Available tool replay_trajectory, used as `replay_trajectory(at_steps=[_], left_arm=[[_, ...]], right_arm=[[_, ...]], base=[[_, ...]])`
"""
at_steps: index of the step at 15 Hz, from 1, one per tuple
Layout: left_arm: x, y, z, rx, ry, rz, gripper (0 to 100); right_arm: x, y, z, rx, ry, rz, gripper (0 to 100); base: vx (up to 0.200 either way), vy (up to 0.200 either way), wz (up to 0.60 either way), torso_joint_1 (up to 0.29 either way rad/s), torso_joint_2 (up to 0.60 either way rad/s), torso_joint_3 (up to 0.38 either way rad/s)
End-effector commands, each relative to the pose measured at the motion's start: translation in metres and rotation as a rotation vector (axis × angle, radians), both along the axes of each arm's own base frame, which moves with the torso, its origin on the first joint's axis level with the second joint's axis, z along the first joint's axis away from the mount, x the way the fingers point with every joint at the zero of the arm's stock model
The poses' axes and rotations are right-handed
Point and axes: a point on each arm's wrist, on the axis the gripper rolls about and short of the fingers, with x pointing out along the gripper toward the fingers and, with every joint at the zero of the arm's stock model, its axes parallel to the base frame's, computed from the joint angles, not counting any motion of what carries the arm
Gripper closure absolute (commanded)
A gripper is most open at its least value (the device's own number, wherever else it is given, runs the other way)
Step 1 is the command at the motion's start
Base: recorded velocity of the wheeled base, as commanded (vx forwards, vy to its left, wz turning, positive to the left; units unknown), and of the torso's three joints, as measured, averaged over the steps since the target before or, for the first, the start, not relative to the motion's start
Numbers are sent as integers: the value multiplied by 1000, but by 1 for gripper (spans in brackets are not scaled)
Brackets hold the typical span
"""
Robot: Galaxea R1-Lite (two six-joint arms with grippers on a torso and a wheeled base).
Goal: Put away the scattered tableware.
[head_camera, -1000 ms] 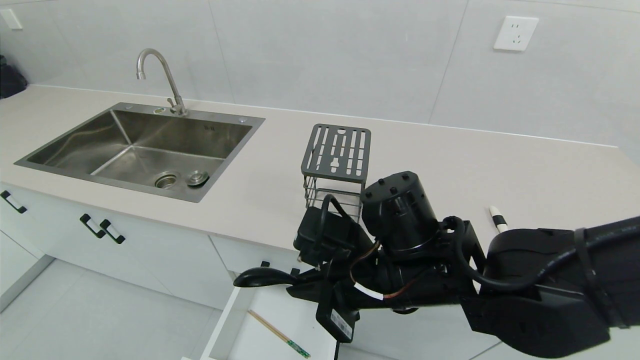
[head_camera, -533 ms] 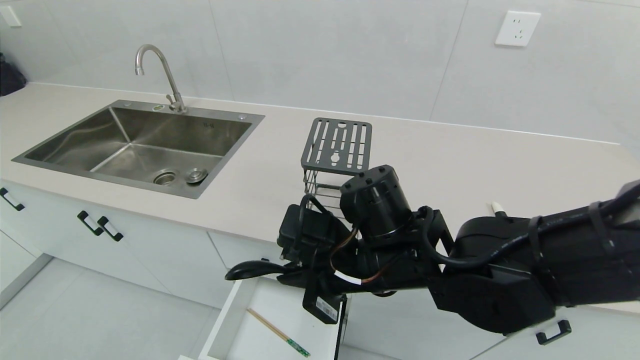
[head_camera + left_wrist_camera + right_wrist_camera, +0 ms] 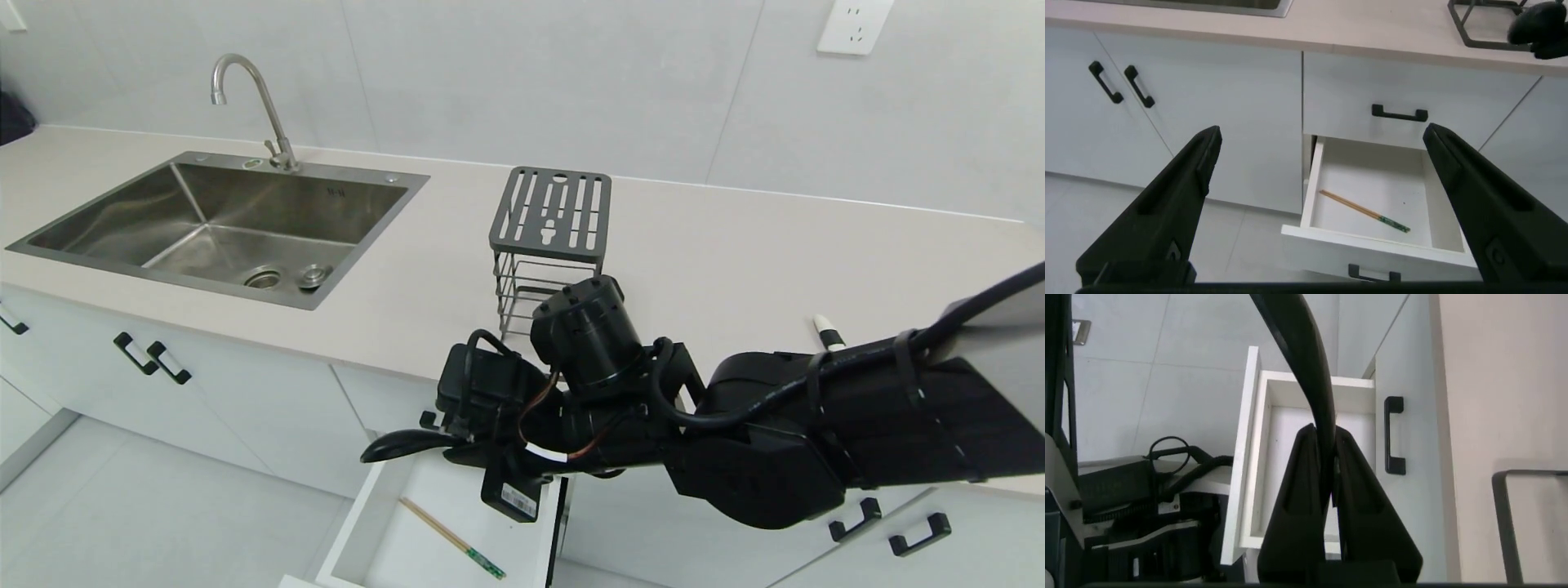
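Since a second ago our head camera has shifted: the sink [image 3: 98, 260], counter [image 3: 735, 245] and rack [image 3: 549, 214] all sit higher in the picture, and more of the cabinet fronts shows below, so we do not count that as a move of the things. Against the rack, our right arm has come lower and a little leftward, baring more of the rack's wire legs. The sink is brushed steel, square-cornered, with a slim curved faucet [image 3: 260, 98] behind it. Our left gripper [image 3: 1323, 135] is spread wide with nothing in it, its two flat black fingers hanging in front of the white cabinets. The drawer [image 3: 359, 523] stands pulled out, a smooth white box, and on its floor lies a pair of thin wooden chopsticks [image 3: 449, 536] with green patterned tips. Over it, in the air, our right gripper [image 3: 1325, 445] is clenched on the handle of a glossy black spoon [image 3: 400, 445], its oval bowl pointing left past the drawer's left wall. The rack is dark matte metal with a slotted flat top. Farther right, a small white stick with a dark band [image 3: 829, 333] lies on the pale matte counter.
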Motion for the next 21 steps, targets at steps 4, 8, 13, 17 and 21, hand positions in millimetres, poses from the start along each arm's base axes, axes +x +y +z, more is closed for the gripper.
replay_trajectory(at_steps=[4, 8, 13, 17, 21], left_arm=[[0, 0, 0, 0, 1, 0, 0], [0, 0, 0, 0, 1, 0, 0], [0, 0, 0, 0, -1, 0, 0], [0, 0, 0, 0, -1, 0, 0], [0, 0, 0, 0, 1, 0, 0]], right_arm=[[3, 3, -5, -15, 10, 1, 100], [5, 7, -4, -17, 10, 3, 100], [8, 14, 2, -12, 5, 9, 100], [8, 15, -1, -17, 8, 10, 100], [9, 19, 1, -8, 1, 15, 100]], base=[[0, 0, 0, -157, 307, 148], [0, 0, 0, -266, 515, 253], [0, 0, 0, -261, 511, 244], [0, 0, 0, -256, 488, 226], [0, 0, 0, -249, 479, 214]])
